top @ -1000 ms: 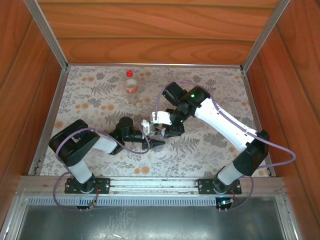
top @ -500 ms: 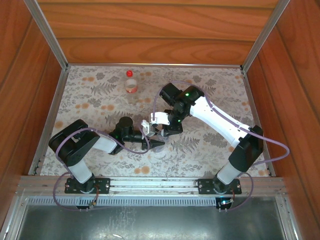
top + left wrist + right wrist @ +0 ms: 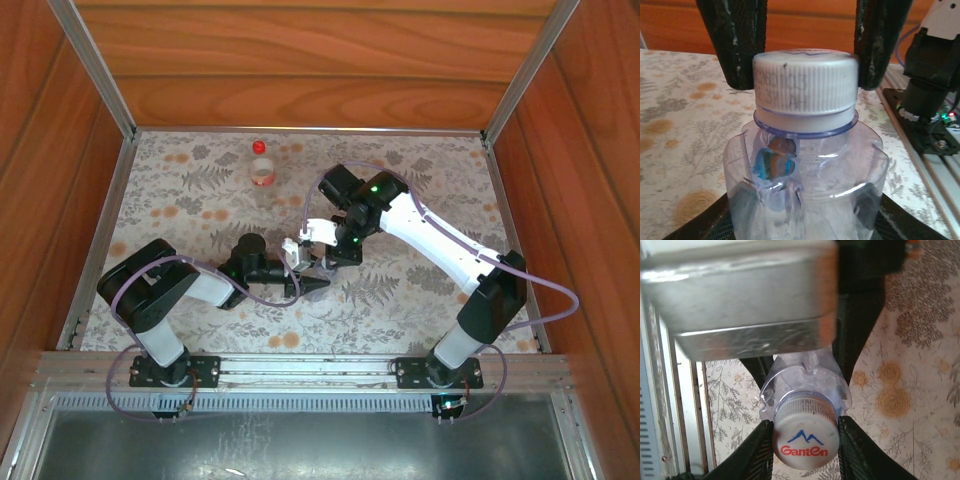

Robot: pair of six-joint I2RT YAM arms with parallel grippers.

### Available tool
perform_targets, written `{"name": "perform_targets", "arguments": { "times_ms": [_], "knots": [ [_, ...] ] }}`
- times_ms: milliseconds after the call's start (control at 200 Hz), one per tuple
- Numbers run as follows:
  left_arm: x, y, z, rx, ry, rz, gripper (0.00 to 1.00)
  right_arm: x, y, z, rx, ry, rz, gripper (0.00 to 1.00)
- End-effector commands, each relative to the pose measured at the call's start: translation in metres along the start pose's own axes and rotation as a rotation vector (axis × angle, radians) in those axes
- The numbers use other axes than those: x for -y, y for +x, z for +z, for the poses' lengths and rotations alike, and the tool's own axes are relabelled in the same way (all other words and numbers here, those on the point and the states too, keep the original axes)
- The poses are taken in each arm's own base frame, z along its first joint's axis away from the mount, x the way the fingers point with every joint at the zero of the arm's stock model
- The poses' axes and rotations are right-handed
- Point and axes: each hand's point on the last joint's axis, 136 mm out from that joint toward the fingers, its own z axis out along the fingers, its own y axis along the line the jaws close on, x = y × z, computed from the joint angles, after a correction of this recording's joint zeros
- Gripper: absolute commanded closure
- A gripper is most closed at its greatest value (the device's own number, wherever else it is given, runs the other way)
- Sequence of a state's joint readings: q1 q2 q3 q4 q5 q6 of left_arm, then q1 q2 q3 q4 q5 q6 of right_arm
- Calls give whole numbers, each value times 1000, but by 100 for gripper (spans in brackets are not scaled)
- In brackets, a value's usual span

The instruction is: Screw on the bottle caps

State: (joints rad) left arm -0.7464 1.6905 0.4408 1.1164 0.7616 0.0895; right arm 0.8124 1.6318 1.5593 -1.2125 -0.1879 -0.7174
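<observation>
**Inspector A:** Since the frame a second ago, we note the right gripper [image 3: 806,432] has shifted slightly left, closer in over the plain bottle [image 3: 805,185]. The left gripper [image 3: 316,288] has not moved.

**Inspector B:** How do the jaws stand on the right side?

**Inspector A:** We find its two fingers [image 3: 765,450] pressed against opposite sides of the white cap [image 3: 805,82], clamped on it. The cap sits level on the plain bottle's neck, down to the collar ring. Its top carries a blue peak and red lettering.

**Inspector B:** And the left?

**Inspector A:** Closed on the plain bottle's body, below the shoulder, holding it upright. We cannot tell whether its base rests on the patterned cloth [image 3: 420,290].

**Inspector B:** What about the second bottle?

**Inspector A:** We record the labelled bottle [image 3: 261,172] standing upright on the cloth. It is well apart from the plain bottle, beyond it and to its left in the overhead view. The red cap [image 3: 259,147] is on top. We cannot tell whether it is threaded fully home.
</observation>
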Motion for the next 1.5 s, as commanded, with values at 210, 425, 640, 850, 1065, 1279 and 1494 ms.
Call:
{"name": "perform_targets", "arguments": {
  "times_ms": [210, 425, 640, 850, 1065, 1279, 1494],
  "knots": [
    [-50, -2, -9, -18, -287, 23, 47, 8, -8, -3, -16, 18, 584, 84],
    [-53, -1, -9, -22, -299, 24, 47, 9, 1, 3, -110, 17, 758, 79],
    [-49, -2, -10, -18, -284, 31, 47, 13, -2, -2, -72, 46, 693, 78],
    [-43, -2, -9, -18, -257, 34, 33, 15, -7, -5, -53, 50, 652, 76],
    [-44, -1, -2, -22, -251, 48, 16, 16, -8, -2, -47, 40, 632, 76],
    [-45, -4, 2, -13, -241, 34, 27, 17, -9, -3, -39, 45, 632, 71],
    [-44, 0, 0, -20, -249, 25, 39, 20, -15, -13, 11, 66, 638, 39]
  ]
}}
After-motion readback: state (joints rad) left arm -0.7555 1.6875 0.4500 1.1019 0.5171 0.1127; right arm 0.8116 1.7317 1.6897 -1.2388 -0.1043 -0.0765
